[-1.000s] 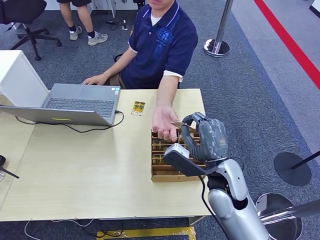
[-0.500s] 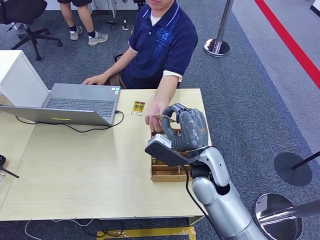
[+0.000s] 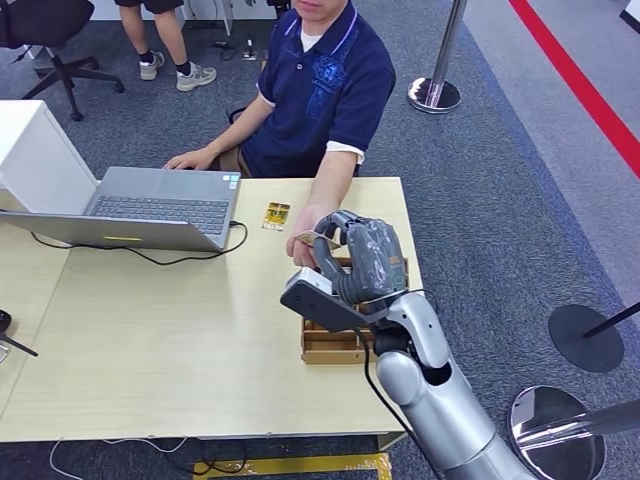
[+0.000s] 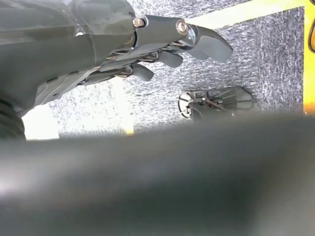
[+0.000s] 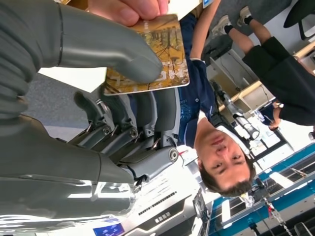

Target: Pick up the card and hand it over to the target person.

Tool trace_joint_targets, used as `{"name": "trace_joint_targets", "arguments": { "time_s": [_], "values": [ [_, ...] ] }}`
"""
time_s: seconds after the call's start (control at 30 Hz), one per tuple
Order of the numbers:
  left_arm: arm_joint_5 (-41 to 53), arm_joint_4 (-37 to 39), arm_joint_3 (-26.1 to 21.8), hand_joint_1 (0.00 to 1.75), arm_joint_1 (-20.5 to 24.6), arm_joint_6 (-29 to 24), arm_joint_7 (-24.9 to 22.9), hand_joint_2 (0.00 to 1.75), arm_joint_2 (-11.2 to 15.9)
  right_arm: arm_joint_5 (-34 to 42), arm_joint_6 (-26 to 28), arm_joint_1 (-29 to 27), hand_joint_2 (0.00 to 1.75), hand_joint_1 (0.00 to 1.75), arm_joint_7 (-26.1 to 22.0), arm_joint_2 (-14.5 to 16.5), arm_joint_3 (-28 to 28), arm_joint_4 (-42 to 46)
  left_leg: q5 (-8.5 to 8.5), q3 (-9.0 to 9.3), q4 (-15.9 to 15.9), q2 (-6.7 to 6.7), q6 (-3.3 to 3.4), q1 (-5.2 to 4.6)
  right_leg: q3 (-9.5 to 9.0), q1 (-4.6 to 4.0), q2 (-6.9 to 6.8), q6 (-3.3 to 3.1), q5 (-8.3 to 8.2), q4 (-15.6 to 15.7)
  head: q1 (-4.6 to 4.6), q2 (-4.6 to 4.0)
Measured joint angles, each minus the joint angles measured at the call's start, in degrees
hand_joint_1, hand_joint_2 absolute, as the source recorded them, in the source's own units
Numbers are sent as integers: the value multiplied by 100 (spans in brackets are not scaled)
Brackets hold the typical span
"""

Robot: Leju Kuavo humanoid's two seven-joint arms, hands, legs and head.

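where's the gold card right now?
The gold card is pinched in the robot's right hand, over the wooden table's right side, above the brown cardboard tray, with the seated person's fingers touching it.

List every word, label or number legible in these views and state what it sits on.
None reads clearly.
Card in the right hand: pale embossed characters along one edge, turned and too blurred to quote.
Second card lying on the table: print too small to read.
Laptop: a sticker near one corner and key legends, too small.
Panels behind the person, in the right wrist view: lines of print, blurred.
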State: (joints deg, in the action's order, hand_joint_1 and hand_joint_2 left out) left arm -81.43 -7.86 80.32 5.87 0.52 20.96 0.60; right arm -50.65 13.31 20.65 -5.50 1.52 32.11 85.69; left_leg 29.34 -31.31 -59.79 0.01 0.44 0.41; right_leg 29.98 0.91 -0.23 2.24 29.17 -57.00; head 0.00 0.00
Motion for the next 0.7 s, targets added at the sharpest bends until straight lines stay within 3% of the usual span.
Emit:
{"name": "trace_joint_targets", "arguments": {
  "time_s": [0.03,0.4,0.7],
  "values": [
    [1,1,1,0,0,-2,2,0,-1,2,1,1,175,0,0,2,0,-4,0,0,0,0,0,0,0,0,0,0,0,0,0,0],
    [-30,10,-15,0,-7,-100,-24,0,-21,86,78,30,175,0,-19,9,-51,-90,-2,-1,0,-2,-1,0,1,0,-2,-1,0,-2,0,0],
    [-76,9,-37,0,-21,-139,-41,0,-29,97,474,-88,175,0,-14,-130,-411,261,-3,-3,-2,-10,-2,0,1,0,-10,0,2,-2,0,0]
  ]
}}
